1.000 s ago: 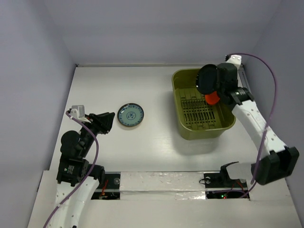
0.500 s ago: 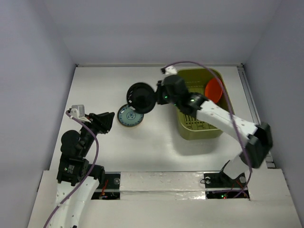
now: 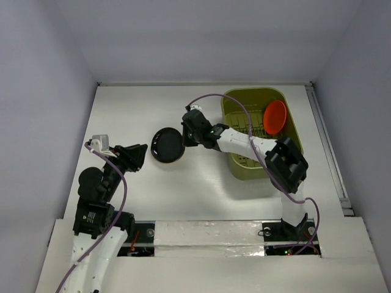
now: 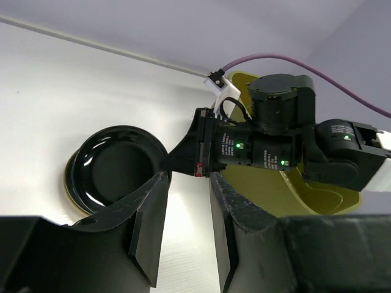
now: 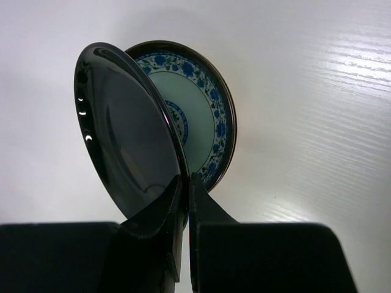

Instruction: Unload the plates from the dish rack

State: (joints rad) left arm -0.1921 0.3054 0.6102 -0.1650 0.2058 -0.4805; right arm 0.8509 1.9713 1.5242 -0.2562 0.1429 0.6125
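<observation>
- Right gripper (image 3: 183, 138): pinched narrow on the rim of the black plate (image 3: 167, 144), over the table (image 3: 201, 183), left of the dish rack (image 3: 252, 93) and outside it.
- Black plate: tilted over a blue-patterned plate (image 5: 204, 122) lying flat on the table. Contact between the two: cannot tell.
- Left gripper (image 3: 142, 157): jaws wide, holding nothing, just beside the black plate's left edge.
- Inside the rack: one orange plate (image 3: 275, 116), standing on edge near the far right wall.
- Materials:
  - black plate: glossy, round, shallow, with bright highlights
  - lower plate: pale centre, blue floral band, brownish rim
  - rack: olive-green plastic, rounded corners, slotted ribbed floor
  - table: white, fine grain
- Right wrist view only: the tilt of the black plate and the blue pattern behind it. In the top view, lower plate fully covered by the black one.
- Left wrist view only: green LEDs on the right arm's wrist, and a thin yellowish rim peeking from under the black plate.
</observation>
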